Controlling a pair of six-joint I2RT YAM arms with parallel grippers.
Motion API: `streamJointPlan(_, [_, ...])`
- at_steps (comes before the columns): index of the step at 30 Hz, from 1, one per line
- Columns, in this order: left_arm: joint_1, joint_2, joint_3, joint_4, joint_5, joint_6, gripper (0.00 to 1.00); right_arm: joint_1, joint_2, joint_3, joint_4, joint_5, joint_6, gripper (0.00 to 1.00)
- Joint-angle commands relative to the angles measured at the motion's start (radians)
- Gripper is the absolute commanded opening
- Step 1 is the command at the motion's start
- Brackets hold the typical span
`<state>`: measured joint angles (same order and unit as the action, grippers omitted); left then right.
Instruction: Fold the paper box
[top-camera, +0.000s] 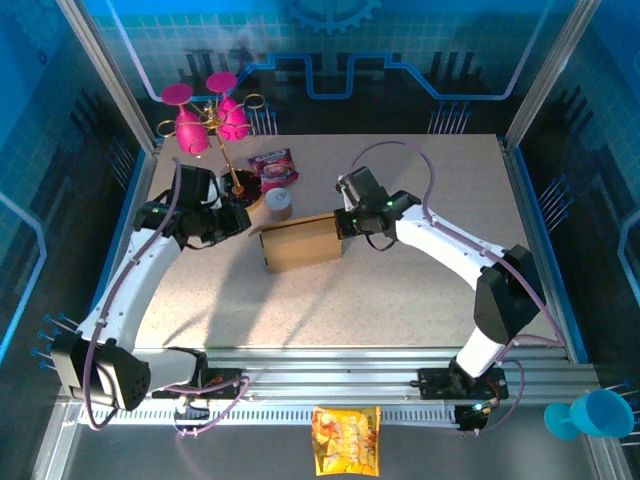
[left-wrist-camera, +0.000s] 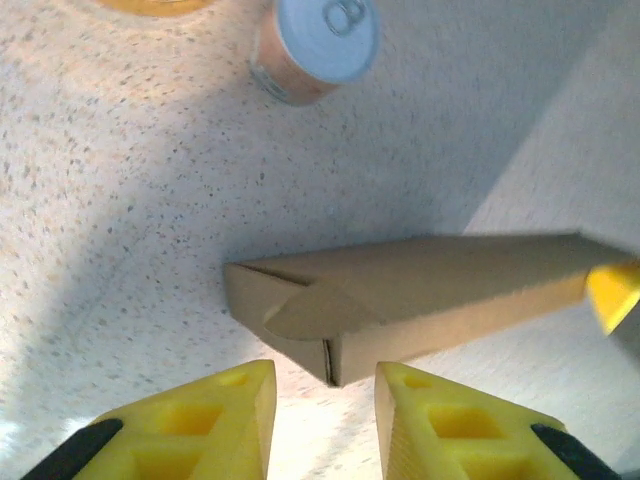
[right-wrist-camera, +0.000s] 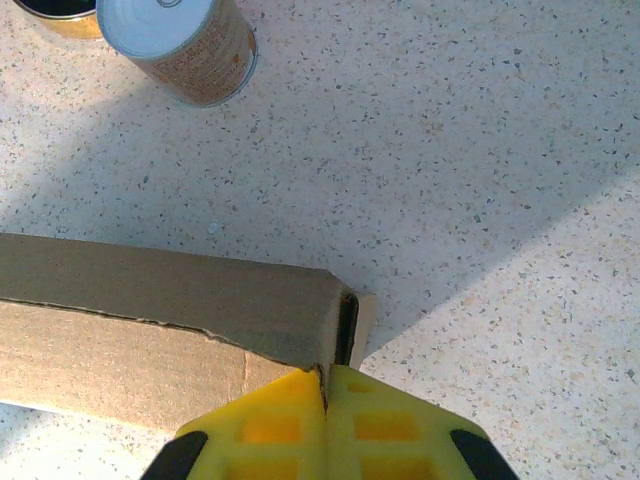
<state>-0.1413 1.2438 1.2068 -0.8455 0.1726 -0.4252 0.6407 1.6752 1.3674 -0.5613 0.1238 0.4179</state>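
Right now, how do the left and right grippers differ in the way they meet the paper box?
The left gripper has its fingers apart, while the right gripper is shut, fingers touching. The left gripper faces the left end of the paper box, whose pointed corner sits just ahead of the gap. The right gripper's tips sit at the corner of the right end. Both have yellow fingers.

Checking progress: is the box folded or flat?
Folded: the box forms a closed shape, walls raised, top panel down.

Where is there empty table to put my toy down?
The wide bare table between the paper box and the near edge, and the back right corner. Crowded back left: can, snack packet, pink cup stand.
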Motion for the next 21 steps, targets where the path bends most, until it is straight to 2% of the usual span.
streamJointPlan(1, [-0.019, 0.032, 0.033, -0.054, -0.013, 0.271, 0.37, 0.013, 0.044, 0.004, -0.116, -0.002, -0.015, 0.0])
streamJointPlan(5, [-0.03, 0.075, 0.067, -0.078, -0.059, 0.356, 0.44, 0.013, 0.052, 0.014, -0.122, -0.006, -0.017, 0.0])
streamJointPlan(14, [-0.074, 0.161, 0.093, -0.064, -0.04, 0.424, 0.44, 0.01, 0.063, 0.024, -0.129, -0.012, -0.018, 0.0])
streamJointPlan(18, [-0.08, 0.187, 0.092, -0.056, -0.061, 0.43, 0.4, 0.009, 0.064, 0.025, -0.129, -0.014, -0.016, 0.0])
streamJointPlan(21, [-0.08, 0.201, 0.101, -0.053, -0.063, 0.425, 0.3, 0.008, 0.066, 0.025, -0.13, -0.014, -0.015, 0.0])
